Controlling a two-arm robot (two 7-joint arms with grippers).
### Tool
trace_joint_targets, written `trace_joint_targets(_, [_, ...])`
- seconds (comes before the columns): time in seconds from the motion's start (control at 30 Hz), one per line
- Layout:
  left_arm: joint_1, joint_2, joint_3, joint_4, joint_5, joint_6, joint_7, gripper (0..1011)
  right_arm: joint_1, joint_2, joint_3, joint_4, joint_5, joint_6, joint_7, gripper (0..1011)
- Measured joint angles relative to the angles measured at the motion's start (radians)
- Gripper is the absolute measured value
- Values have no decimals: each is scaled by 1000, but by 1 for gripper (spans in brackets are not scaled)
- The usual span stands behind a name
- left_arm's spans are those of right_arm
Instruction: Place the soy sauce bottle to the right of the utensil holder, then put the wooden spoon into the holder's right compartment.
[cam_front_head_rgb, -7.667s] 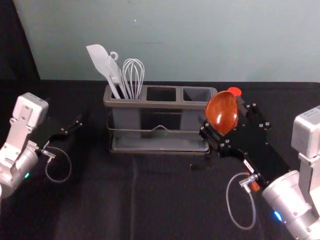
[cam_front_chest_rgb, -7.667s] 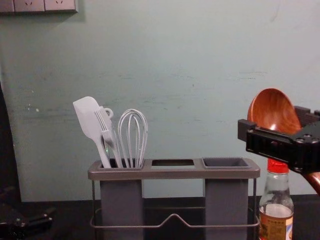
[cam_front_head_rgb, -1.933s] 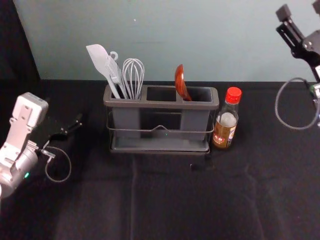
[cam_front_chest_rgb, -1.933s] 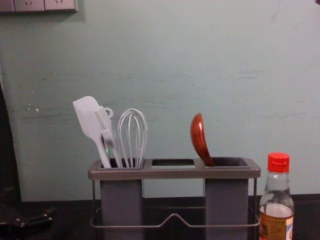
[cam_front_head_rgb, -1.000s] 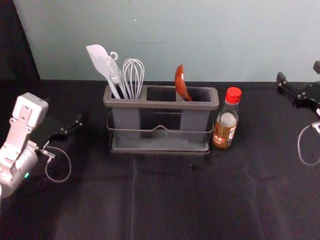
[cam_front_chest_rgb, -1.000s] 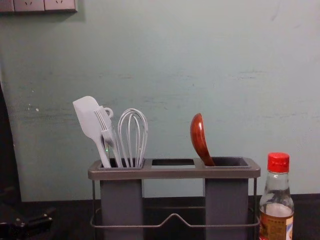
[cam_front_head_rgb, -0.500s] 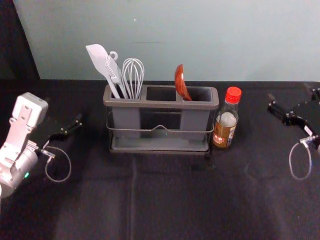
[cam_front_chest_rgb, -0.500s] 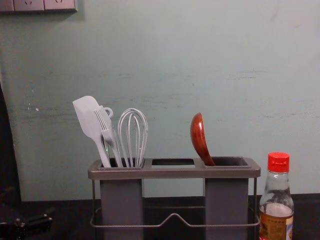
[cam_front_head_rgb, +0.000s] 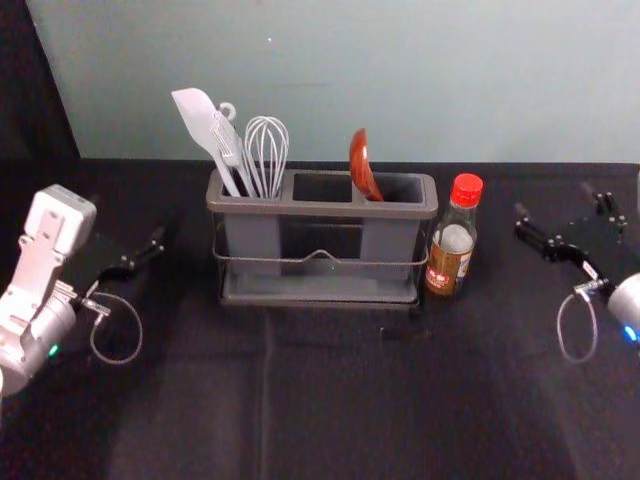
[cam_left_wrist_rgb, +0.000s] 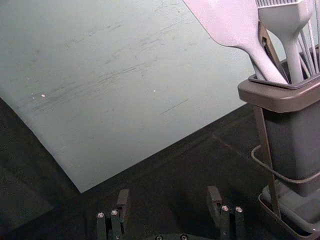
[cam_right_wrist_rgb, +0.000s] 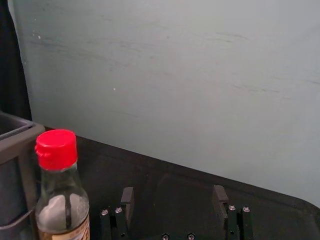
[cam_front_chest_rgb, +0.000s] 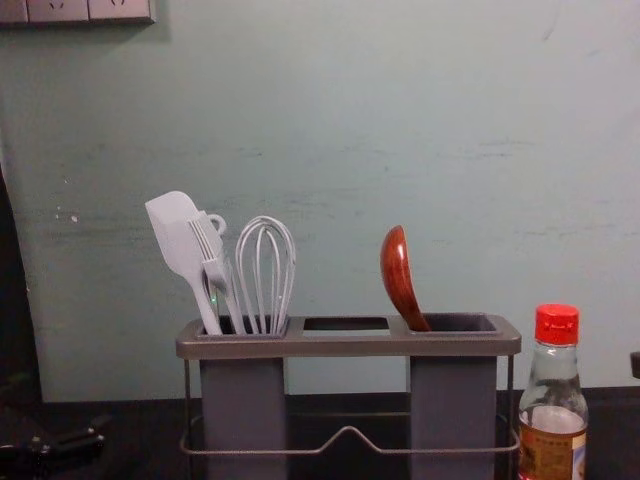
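So, head view: the wooden spoon (cam_front_head_rgb: 362, 165) is in the right compartment of the utensil holder (cam_front_head_rgb: 320, 209), bowl up and tipped left. The soy sauce bottle (cam_front_head_rgb: 452, 245) stands upright just beside the holder, on its right. The right gripper (cam_front_head_rgb: 556, 203) is off to the bottle's right, apart from it — the left gripper (cam_front_head_rgb: 128, 222) sits parked left of the holder. Left wrist view: jaws spread, nothing between them, with the spatula (cam_left_wrist_rgb: 232, 22) and pastry brush (cam_left_wrist_rgb: 290, 25) nearby. Right wrist view: also wide apart and holding nothing. Chest view: whisk (cam_front_chest_rgb: 265, 270) shares the left compartment with those two.
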Motion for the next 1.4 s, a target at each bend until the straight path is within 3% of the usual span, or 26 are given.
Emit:
trace_joint_targets(0.4, [0,0,0,0,0,0,0,1000,112,-34,-48,142,-13,-20,22,1003])
trace_joint_targets(1.4, [0,0,0,0,0,0,0,1000,101,-28,-42,124,-11,-14,22,1003])
